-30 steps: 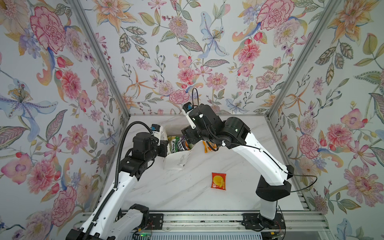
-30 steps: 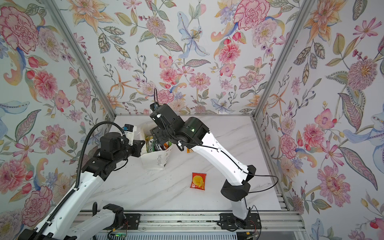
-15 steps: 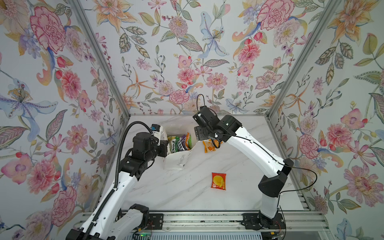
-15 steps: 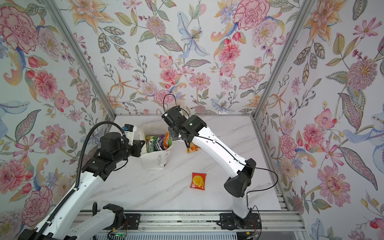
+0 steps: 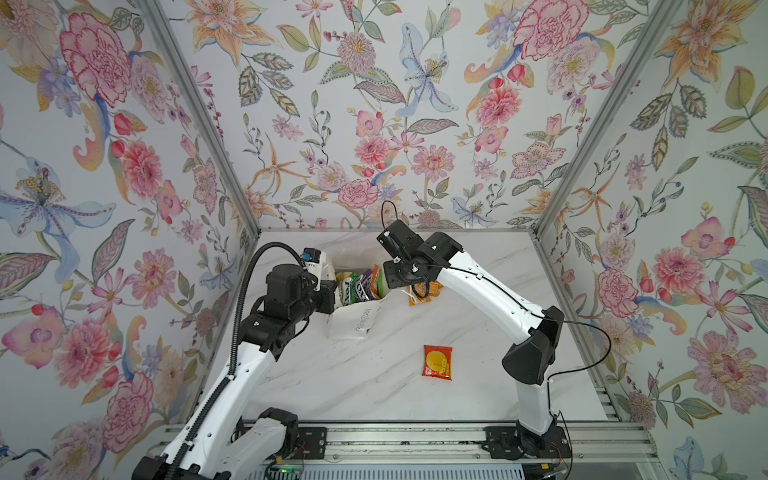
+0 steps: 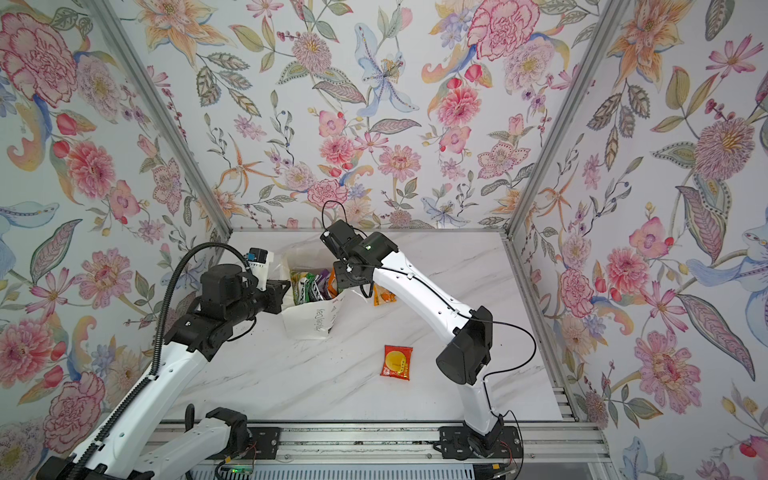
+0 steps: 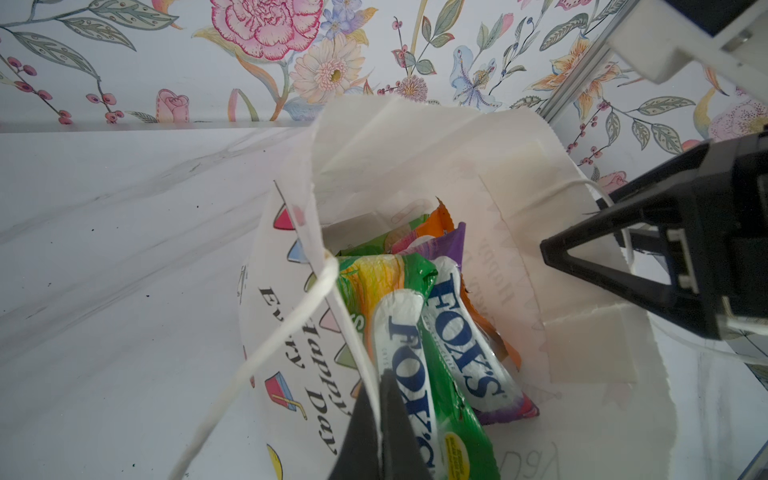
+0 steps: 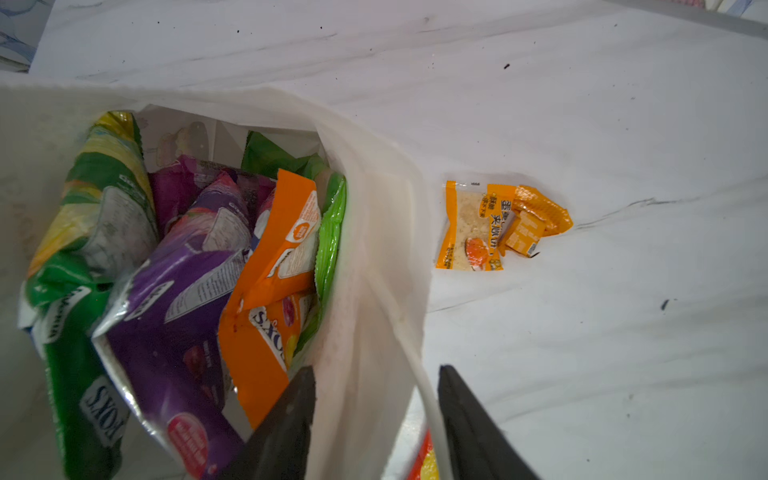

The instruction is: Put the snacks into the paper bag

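The white paper bag stands open at the back of the table, with several snacks upright inside: green, purple and orange Fox's packets. My left gripper is shut on the bag's left rim. The right gripper straddles the bag's right wall; its jaws stand apart with the wall and a cord handle between them. An orange pack lies on the table just right of the bag. A red pack lies nearer the front.
The marble table is enclosed by flowered walls on three sides, with metal corner posts at the back. Both arm bases sit on the rail at the front edge.
My right gripper has moved from over the bag's mouth to its right rim, and its jaws have narrowed. The left arm and the packs on the table have not moved.
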{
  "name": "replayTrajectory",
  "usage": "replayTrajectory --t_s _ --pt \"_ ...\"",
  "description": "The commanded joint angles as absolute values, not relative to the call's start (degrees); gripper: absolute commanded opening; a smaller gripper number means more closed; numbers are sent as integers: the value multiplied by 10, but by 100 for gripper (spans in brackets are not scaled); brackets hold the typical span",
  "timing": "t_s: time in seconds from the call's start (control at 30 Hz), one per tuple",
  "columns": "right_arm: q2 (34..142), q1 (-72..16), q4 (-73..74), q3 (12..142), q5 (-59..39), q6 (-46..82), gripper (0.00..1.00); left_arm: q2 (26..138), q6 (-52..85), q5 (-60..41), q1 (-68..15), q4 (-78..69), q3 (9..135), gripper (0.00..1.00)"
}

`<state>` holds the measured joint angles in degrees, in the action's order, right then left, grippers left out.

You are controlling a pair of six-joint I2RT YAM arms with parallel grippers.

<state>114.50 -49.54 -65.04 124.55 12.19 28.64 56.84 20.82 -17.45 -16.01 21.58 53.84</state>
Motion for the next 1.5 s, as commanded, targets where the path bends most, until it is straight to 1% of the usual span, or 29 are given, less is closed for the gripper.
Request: replayTrajectory --t_s 0.0,0.13,0.2,0.27,0.33,0.4,0.47,0.63,0.73,0.83,1.0,1.07,1.13,1.2,1.37,1.43,1.47 --pt "1143 -489 -628 1241 73 290 36 564 214 -189 -154 160 576 0" --pt "1132 -489 -616 1242 56 289 13 568 230 -187 -154 168 584 0" --pt "1118 -492 -602 1239 51 286 5 572 244 -188 -154 170 587 0" --pt "1102 -495 -590 1236 48 285 0 578 261 -190 -154 174 592 0" --pt "1088 -499 -581 1236 52 280 0 585 278 -192 -155 184 603 0" --pt "1076 -514 -582 1249 91 270 0 593 301 -188 -155 206 621 0" --pt "1070 -529 -581 1266 109 259 0 596 323 -194 -154 219 639 0" --pt "1048 -552 -582 1293 121 254 0 602 362 -224 -155 244 682 0" --pt "1026 -563 -574 1282 127 253 0 600 378 -233 -155 243 690 0" --pt "1002 -566 -556 1241 114 266 0 601 391 -242 -155 237 681 0" --pt "945 -543 -475 1080 78 310 0 626 357 -200 -162 269 659 0" --pt "925 -514 -421 997 32 334 0 650 336 -199 -164 284 650 0" --pt "919 -485 -389 942 -20 355 0 676 317 -203 -171 299 647 0" --pt "921 -474 -376 924 -31 357 0 688 309 -203 -178 301 648 0" --pt "939 -467 -376 954 -35 340 1 689 299 -189 -179 308 676 0" --pt "944 -465 -378 968 -38 333 11 689 298 -181 -178 305 680 0" --pt "944 -464 -377 972 -39 330 19 689 297 -177 -179 303 679 0"
